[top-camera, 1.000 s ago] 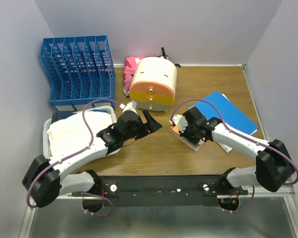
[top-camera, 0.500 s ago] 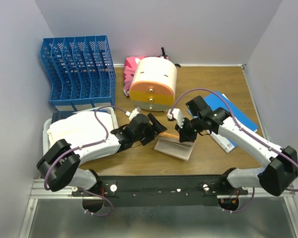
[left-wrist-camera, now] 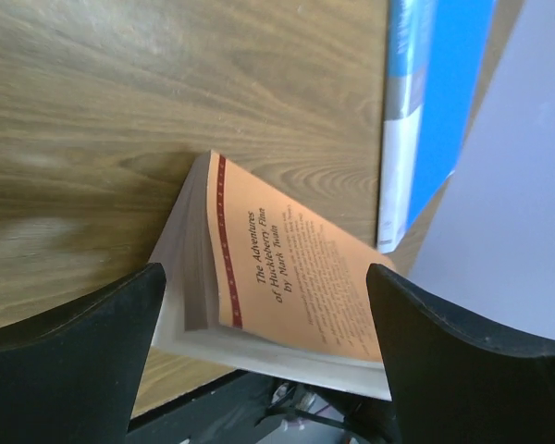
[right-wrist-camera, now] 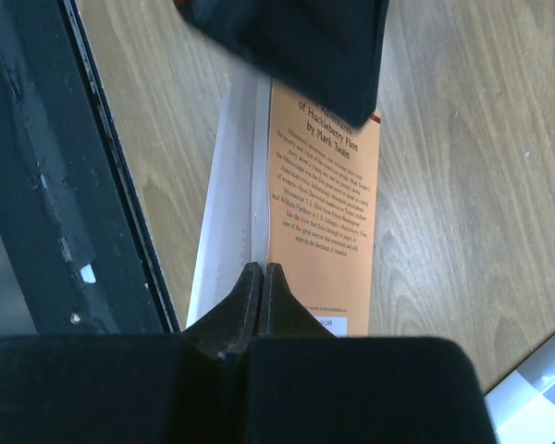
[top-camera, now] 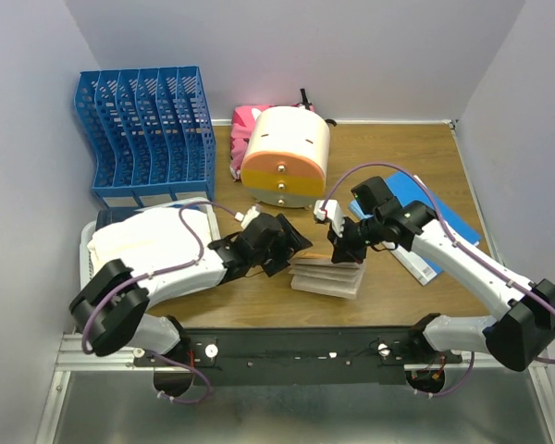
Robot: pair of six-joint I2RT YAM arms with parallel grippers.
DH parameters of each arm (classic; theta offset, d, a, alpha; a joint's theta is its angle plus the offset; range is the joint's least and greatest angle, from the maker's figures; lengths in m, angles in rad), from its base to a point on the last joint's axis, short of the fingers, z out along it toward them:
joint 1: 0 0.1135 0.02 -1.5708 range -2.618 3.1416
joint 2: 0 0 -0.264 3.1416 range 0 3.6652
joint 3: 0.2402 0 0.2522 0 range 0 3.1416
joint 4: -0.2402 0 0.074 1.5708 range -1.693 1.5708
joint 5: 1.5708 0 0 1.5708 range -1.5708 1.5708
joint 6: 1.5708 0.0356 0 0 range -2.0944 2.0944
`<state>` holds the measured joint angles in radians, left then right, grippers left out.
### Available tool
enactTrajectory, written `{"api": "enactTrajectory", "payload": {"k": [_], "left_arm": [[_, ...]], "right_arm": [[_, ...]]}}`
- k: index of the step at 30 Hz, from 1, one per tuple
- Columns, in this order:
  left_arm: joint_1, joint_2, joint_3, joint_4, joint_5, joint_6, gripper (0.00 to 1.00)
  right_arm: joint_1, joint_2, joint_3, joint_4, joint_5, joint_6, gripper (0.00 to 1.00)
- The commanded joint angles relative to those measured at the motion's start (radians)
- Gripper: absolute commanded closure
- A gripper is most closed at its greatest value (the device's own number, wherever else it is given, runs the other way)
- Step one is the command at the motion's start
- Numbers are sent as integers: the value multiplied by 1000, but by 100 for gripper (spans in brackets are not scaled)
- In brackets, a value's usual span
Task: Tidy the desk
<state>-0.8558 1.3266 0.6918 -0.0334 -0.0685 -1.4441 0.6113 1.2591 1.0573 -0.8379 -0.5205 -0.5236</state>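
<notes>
While the Huckleberry Finn book (top-camera: 326, 276) was held up and the blue folder (top-camera: 435, 199) lay loose on the wood surface (top-camera: 398, 153) in front of the arms, the left pincer (top-camera: 291, 250) gaped wide beside the book, the right pincer (right-wrist-camera: 259, 273) was pinched shut at its edge, and most tidying looked undone.

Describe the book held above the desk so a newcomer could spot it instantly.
Above the wooden desk, look in front of the rounded orange drawer unit, left of the blue folder. The paperback there has an orange cover reading The Adventures of Huckleberry Finn and thick pale pages.
</notes>
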Motion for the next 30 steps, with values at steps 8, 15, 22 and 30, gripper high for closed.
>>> {"api": "enactTrajectory", "payload": {"k": [8,15,22,30], "left_arm": [[-68,184,147,-57,82,-79,15],[-68,174,178,-92,49,-65,25],[-68,77,128,-100,15,-53,19],[-68,52,84,-40,67,-39,2]], "right_arm": [[-5,-20,-62,92,-59,19,99],[-5,-53,-82,68,-39,-3,99],[-5,-79,-111,77,-3,8,100],[-5,-64,-117,99,-9,37,99]]}}
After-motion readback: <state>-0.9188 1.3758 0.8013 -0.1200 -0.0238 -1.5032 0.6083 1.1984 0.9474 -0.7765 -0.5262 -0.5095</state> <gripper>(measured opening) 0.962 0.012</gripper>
